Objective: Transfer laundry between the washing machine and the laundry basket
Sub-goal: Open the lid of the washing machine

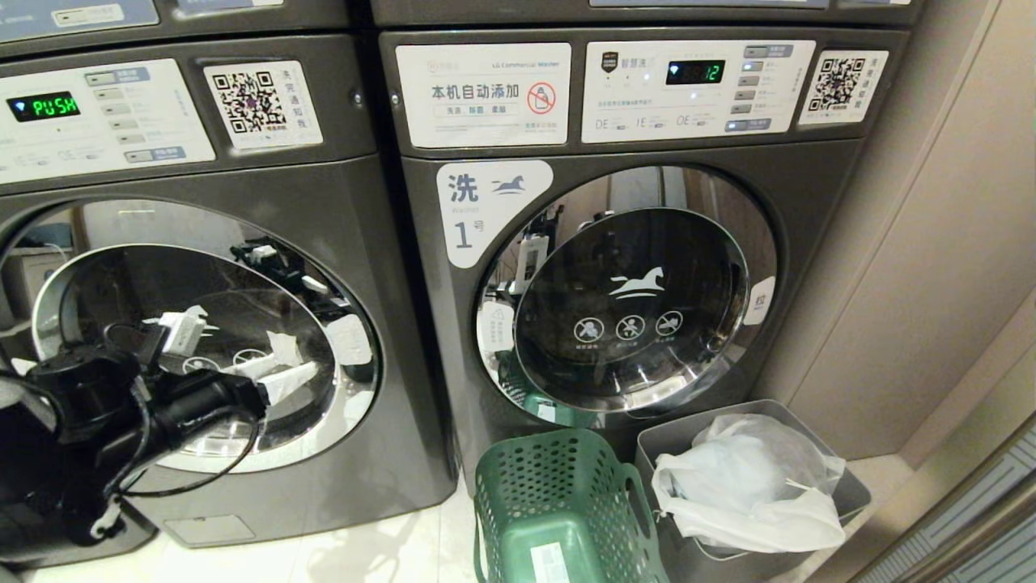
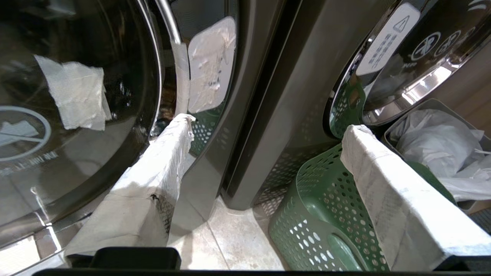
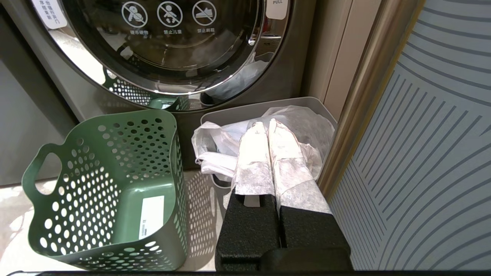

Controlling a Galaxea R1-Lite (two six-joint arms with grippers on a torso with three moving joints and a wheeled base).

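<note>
The washing machine (image 1: 324,202) with the green "PUSH" display stands at the left, its round glass door (image 2: 76,126) closed. My left gripper (image 1: 293,366) hangs in front of that door's lower right part, open wide with nothing between its fingers (image 2: 153,184). The green laundry basket (image 1: 558,502) sits on the floor below the neighbouring machine and looks empty (image 3: 115,184). My right gripper (image 3: 267,126) is shut on nothing, low beside the basket, pointing at the white bag. No laundry is in view.
The like machine labelled "1" (image 1: 615,291) stands at the right, door closed. A grey bin (image 1: 850,486) holding a white plastic bag (image 1: 753,478) sits right of the basket, next to a beige wall (image 1: 931,283). Pale floor tiles (image 2: 230,237) lie between the machines and the basket.
</note>
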